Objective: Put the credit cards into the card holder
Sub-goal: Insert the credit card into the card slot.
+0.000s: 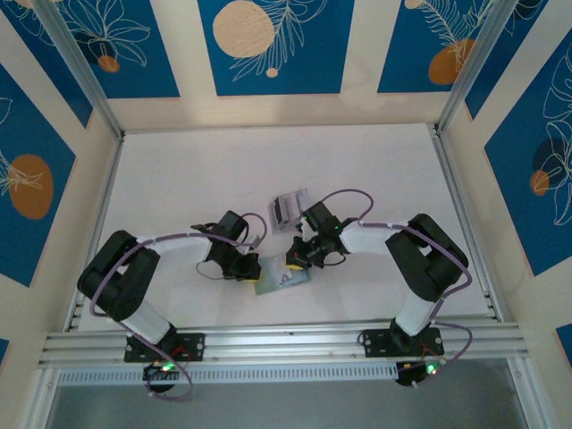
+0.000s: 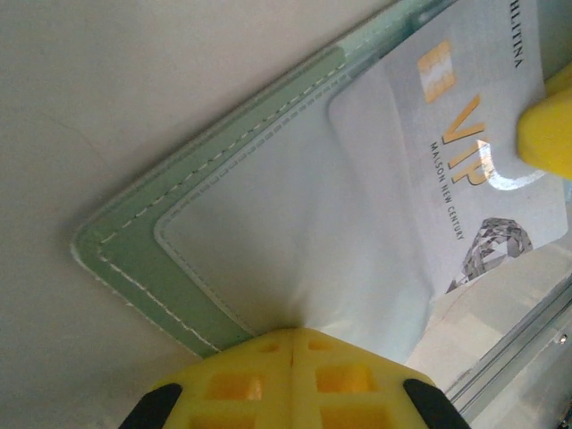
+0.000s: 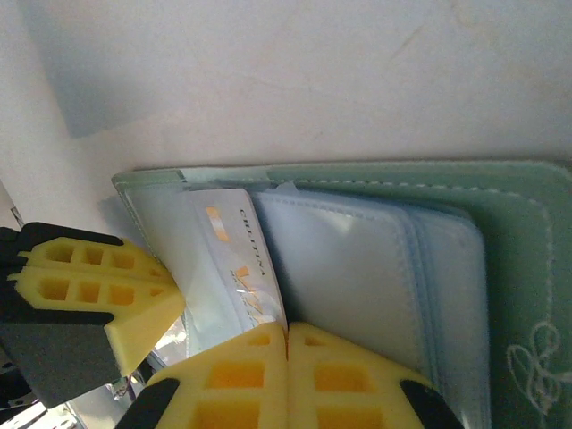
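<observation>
So the white surface has the sage-green fold-over card holder lying open near its front edge, right between the two arms. The left hand is pinched closed on the holder's clear plastic sleeve. The right hand is clamped tight on a silver-white plastic VIP card, which sits partway inside that sleeve. A small pale grey-white stack lies just behind the holder.
</observation>
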Robot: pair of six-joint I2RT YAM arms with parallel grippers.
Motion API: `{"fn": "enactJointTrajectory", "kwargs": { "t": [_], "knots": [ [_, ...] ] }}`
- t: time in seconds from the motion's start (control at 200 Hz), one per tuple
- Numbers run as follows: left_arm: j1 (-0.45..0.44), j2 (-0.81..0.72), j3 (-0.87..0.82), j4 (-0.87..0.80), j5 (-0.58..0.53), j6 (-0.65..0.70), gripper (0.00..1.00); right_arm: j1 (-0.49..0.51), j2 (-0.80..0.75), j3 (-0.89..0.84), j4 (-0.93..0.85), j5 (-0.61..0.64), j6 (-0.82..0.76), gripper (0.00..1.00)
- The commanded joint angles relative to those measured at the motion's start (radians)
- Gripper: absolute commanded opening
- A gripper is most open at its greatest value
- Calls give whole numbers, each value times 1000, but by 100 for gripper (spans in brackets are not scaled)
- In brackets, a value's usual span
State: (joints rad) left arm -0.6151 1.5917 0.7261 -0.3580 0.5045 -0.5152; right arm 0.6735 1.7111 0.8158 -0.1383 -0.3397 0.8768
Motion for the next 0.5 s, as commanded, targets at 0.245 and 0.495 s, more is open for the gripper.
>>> {"fn": "enactJointTrajectory", "kwargs": {
  "t": [0.245,0.495],
  "knots": [
    [-26,74,-61,-10,-102,-8,5,50,-10,-48,-26,-56,35,0],
    [-25,86,-61,4,-90,-16,5,45,2,-69,-3,-45,25,0]
  ]
}}
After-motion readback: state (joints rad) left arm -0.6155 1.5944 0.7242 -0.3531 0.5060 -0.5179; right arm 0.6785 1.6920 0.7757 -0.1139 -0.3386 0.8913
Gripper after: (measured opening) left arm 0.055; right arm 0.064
